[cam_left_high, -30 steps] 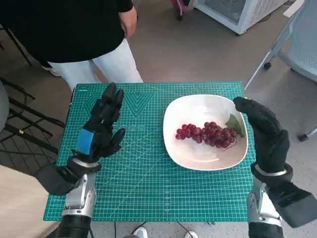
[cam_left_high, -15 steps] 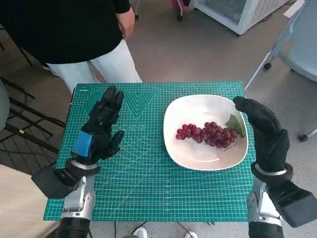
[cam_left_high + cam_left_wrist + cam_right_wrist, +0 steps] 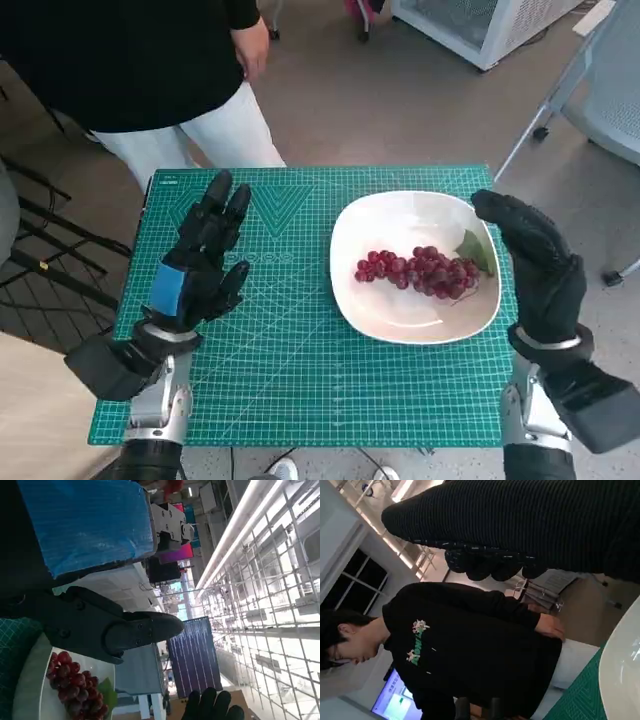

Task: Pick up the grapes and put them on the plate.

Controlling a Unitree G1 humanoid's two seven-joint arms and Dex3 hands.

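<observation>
A bunch of red grapes (image 3: 417, 272) with a green leaf lies on the white plate (image 3: 385, 312), which sits on the right half of the green cutting mat (image 3: 280, 350). My right hand (image 3: 535, 265) hovers over the plate's right rim, just right of the grapes, fingers close together and holding nothing. My left hand (image 3: 200, 262) hangs over the mat's left part, fingers spread, empty. The left wrist view shows the grapes (image 3: 75, 685) on the plate (image 3: 30, 695) past my left hand (image 3: 85, 580). The right wrist view shows the glove (image 3: 530, 525) and the plate's rim (image 3: 620, 665).
A person in a black top and white trousers (image 3: 170, 70) stands at the table's far left edge, also seen in the right wrist view as a person (image 3: 465, 650). Chair legs (image 3: 560, 110) stand at the far right. A dark frame (image 3: 50, 260) lies left of the table.
My left hand has drifted slightly towards the left. My right hand has hardly moved. The grapes lie still on the plate.
</observation>
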